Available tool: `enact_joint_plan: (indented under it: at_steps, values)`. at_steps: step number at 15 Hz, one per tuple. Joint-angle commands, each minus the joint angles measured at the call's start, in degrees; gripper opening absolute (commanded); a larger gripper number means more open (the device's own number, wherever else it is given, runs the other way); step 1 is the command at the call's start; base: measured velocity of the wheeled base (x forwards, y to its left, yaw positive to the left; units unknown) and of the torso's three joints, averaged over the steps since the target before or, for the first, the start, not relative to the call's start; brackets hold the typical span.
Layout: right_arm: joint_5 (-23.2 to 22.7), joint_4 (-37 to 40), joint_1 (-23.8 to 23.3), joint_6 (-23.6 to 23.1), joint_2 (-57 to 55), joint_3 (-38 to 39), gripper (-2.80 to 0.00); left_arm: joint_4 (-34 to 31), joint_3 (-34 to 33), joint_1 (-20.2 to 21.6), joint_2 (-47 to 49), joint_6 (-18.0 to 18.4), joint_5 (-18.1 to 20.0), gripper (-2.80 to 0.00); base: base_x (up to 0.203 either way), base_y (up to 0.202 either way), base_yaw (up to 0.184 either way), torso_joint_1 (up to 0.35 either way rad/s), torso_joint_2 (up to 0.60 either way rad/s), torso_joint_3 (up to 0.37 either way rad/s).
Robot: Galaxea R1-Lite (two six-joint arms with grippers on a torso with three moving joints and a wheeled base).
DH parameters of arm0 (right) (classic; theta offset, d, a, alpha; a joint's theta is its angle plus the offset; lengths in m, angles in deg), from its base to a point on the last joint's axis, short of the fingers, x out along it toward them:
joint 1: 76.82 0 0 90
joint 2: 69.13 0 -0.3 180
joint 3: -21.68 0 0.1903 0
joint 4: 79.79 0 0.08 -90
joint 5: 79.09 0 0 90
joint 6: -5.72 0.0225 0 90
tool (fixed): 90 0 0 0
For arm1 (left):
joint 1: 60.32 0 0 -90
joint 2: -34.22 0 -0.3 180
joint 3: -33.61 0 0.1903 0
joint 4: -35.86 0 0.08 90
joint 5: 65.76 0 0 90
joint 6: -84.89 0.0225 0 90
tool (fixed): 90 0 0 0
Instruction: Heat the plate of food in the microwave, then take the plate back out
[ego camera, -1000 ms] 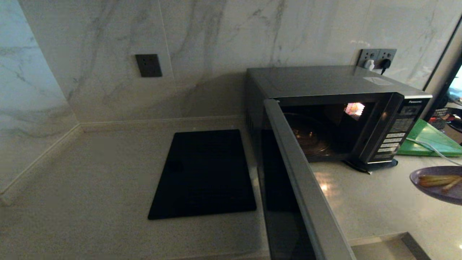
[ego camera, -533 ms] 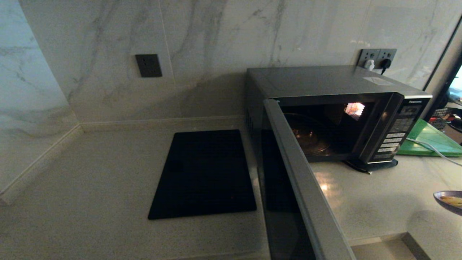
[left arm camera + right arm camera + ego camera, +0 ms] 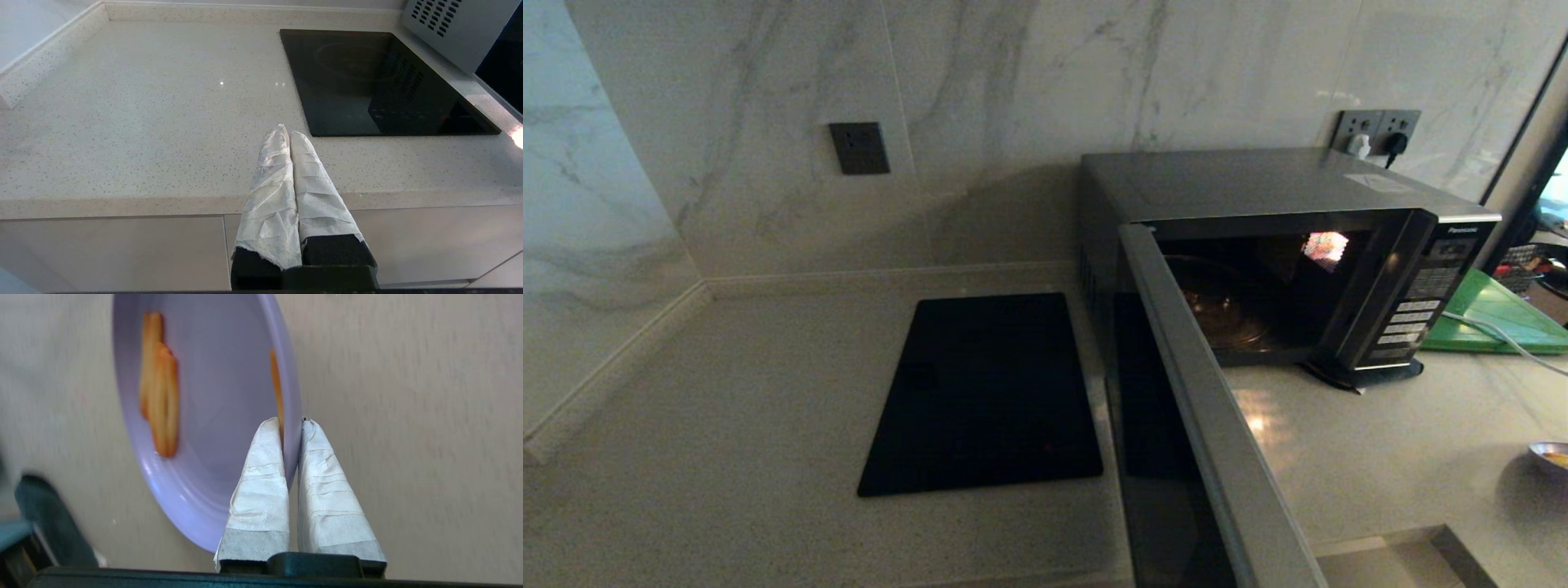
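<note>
The plate of food (image 3: 1553, 456) is sliding out past the head view's right edge, only its rim showing now, over the counter (image 3: 727, 392). It is lavender, shallow, carrying orange-tan strips. The left gripper (image 3: 284, 131) is hanging by the counter's front, fingers pressed together. The right gripper (image 3: 292, 421) is pinching the plate's rim. Between them the black cooktop (image 3: 984, 392) is lying beside the microwave (image 3: 1258, 188), whose door is standing open.

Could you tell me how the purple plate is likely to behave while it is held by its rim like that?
The right gripper pinches only the plate at one rim, so it will probably sag or pivot. It looks stiff and smooth, so possibly slippery between the wrapped fingers. The loose food sticks could slide if it tilts.
</note>
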Motion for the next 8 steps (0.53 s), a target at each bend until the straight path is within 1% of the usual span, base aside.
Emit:
enact_joint_plan:
  at_steps: [1,3,8]
  values:
    - [-0.48,0.15,-1.81,-0.57,-4.57,-2.72,-2.80,0.06,0.00,-0.02,0.04,-0.05,-0.05,-2.80,0.000,0.000,0.000,0.000,0.00,0.000]
    - [-0.74,0.14,-2.78,-1.04,-5.84,-3.94,-2.80,0.04,0.00,0.02,0.04,-0.05,-0.05,-2.80,0.000,0.000,0.000,0.000,0.00,0.000]
    - [-0.87,0.23,-2.98,-1.58,-7.05,-3.87,-2.80,0.05,0.00,0.06,0.04,-0.05,-0.05,-2.80,0.000,0.000,0.000,0.000,0.00,0.000]
